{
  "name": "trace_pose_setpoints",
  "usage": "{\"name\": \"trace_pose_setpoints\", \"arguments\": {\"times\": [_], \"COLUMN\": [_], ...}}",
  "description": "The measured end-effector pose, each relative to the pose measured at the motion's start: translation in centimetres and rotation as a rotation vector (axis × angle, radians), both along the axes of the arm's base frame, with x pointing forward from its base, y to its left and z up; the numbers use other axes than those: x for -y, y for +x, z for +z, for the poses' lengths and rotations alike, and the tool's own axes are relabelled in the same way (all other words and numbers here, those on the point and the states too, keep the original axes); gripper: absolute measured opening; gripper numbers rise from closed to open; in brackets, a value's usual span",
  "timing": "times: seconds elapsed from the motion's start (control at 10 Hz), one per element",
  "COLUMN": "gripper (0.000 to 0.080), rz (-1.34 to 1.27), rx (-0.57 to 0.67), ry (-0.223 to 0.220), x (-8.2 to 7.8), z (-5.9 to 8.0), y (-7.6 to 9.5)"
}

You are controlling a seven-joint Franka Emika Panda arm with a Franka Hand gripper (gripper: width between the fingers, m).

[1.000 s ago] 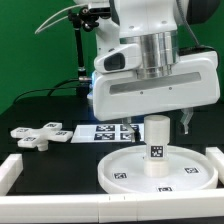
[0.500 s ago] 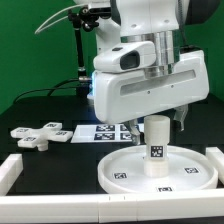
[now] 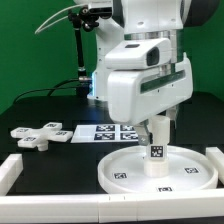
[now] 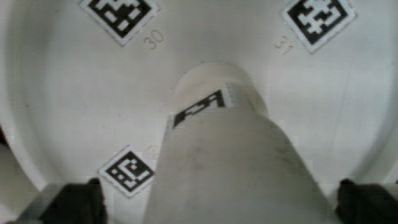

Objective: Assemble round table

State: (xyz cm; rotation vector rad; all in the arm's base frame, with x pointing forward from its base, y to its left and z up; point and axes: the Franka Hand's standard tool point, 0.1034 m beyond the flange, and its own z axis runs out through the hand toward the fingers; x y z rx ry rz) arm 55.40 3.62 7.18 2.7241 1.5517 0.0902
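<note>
The round disc lies flat at the front of the table, rim up, with tags on its face. The short cylindrical leg stands upright at its middle, one tag facing the camera. My gripper hangs straight over the leg and its big white hand is just above the leg's top. In the wrist view the leg fills the middle and the dark fingertips stand on either side with a gap to the leg. The gripper is open around it. The cross-shaped foot piece lies on the exterior view's left.
The marker board lies flat behind the disc. White border rails run along the front left and the right. A green backdrop and a black stand are behind.
The hand has turned about its vertical axis over the leg. The leg's tag still faces the same way, and the disc and foot piece have not moved.
</note>
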Motion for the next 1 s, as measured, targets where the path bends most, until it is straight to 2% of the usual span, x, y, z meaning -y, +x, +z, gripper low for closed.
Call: {"name": "trace_pose_setpoints", "arguments": {"times": [0.5, 1.0], "gripper": [0.0648, 0.0648], "rz": [0.223, 0.736], "rx": [0.004, 0.013], "ry": [-0.017, -0.120], "x": [0.44, -0.16], "z": [-0.05, 0.22], "y": [-0.02, 0.53]}}
